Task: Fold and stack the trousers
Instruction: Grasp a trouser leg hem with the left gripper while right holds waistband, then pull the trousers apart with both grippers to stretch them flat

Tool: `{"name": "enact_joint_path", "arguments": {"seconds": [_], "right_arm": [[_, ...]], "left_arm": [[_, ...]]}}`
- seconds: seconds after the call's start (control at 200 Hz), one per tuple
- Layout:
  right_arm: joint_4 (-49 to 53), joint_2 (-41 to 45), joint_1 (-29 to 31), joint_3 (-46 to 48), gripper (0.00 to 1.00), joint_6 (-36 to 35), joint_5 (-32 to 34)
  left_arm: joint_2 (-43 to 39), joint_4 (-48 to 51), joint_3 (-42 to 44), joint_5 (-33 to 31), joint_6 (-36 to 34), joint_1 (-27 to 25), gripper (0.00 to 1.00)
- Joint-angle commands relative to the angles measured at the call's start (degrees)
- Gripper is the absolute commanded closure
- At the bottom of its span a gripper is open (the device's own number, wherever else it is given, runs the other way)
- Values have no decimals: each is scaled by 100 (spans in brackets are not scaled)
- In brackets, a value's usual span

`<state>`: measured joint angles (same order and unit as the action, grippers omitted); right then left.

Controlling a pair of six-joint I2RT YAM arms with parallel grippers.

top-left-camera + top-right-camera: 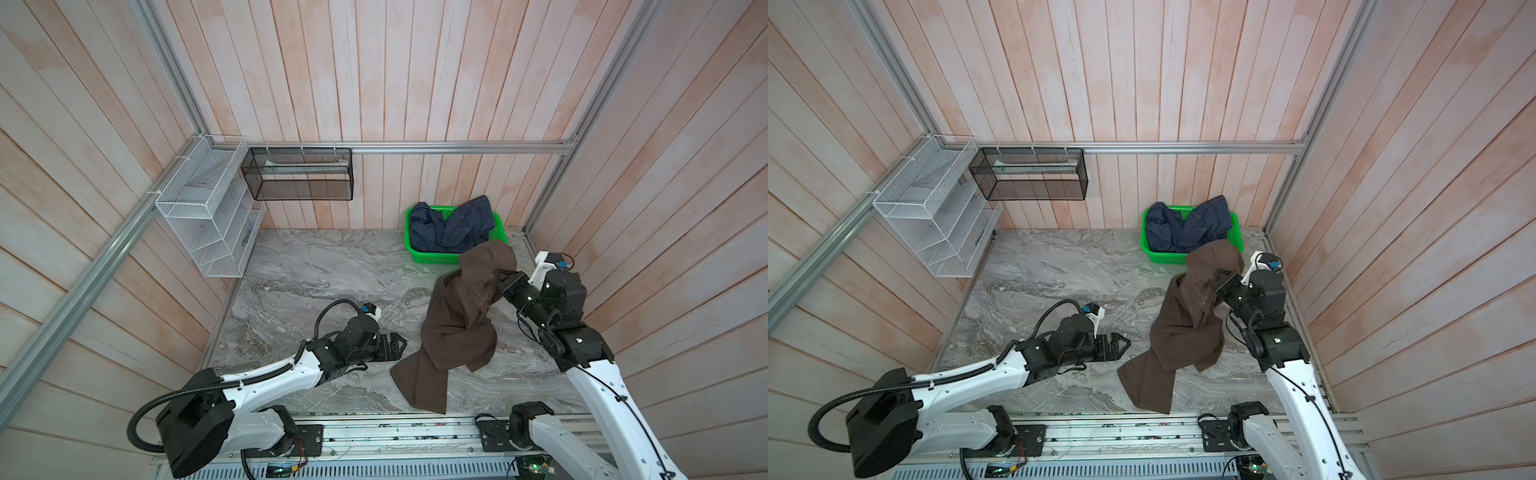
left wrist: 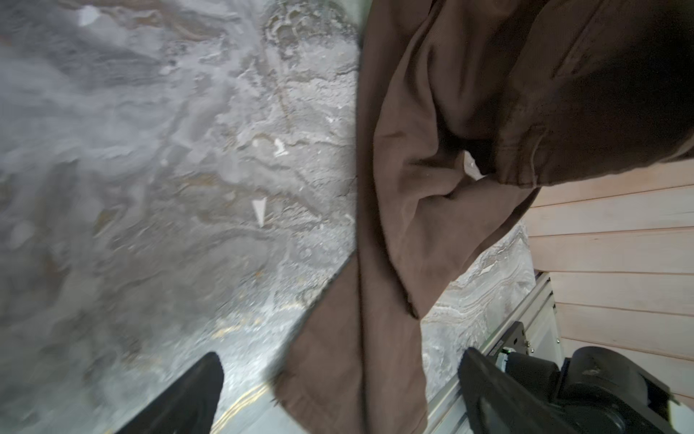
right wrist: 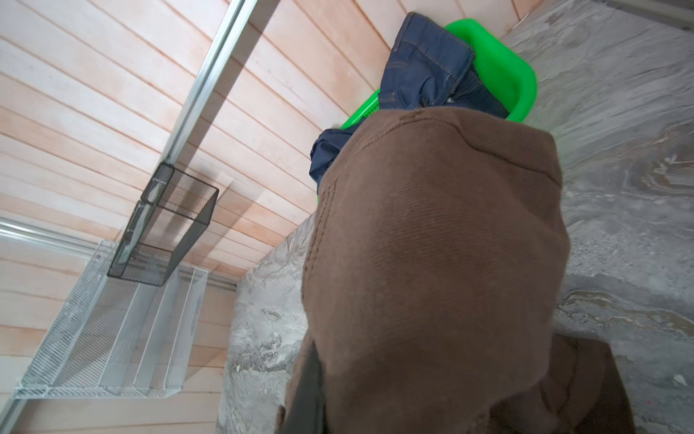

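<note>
Right pincer [image 1: 503,277] is clenched on the top end of the trousers [image 1: 457,324], its tips buried in the cloth, and holds that end up in the air just in front of the basket [image 1: 415,254], where the denim [image 1: 449,224] lies heaped. From that grip the trousers hang and trail in a twisted rope. Their long axis runs from the far right corner diagonally toward the near edge of the worktop [image 1: 311,270], and only the leg ends [image 1: 419,386] lie flat on it. Left pincer [image 1: 395,347] sits low over the worktop, jaws spread wide and holding nothing. It points straight at the lower part of the trousers and is just beside them, not touching. The left wrist view shows the leg ends between its spread fingers and a little ahead. My read: the free end is nearer the left arm, so a short reach ahead and toward the near edge would take it.
</note>
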<state>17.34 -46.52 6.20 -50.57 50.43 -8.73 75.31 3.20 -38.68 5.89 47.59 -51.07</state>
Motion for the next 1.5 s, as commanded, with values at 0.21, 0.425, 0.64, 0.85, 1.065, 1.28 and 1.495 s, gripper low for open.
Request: {"name": "enact_joint_path", "arguments": {"seconds": [0.21, 0.425, 0.64, 0.85, 1.065, 1.28, 1.495], "right_arm": [[-222, 213, -1048, 100, 100, 299, -1118], [-408, 179, -1096, 122, 100, 482, -1192], [-455, 143, -1103, 132, 100, 509, -1210], [-546, 160, -1116, 185, 100, 624, -1289], [-715, 239, -1147, 240, 100, 930, -1518], [-1103, 435, -1155, 500, 100, 1773, -2016], [-1617, 733, -1161, 1095, 100, 3210, -2439]], "left_arm": [[1913, -1259, -1226, 815, -166, -263, 0], [2688, -1361, -1650, 1146, -189, -316, 7], [3340, -1601, -1946, 1421, -95, -316, 24], [3225, -1524, -1864, 1137, -223, -316, 79], [1126, -457, -718, -252, -448, 285, 100], [-1998, 2196, -488, -1904, -1008, 1492, 100], [-3272, 4005, -1467, -2703, -1777, 2793, 100]]}}
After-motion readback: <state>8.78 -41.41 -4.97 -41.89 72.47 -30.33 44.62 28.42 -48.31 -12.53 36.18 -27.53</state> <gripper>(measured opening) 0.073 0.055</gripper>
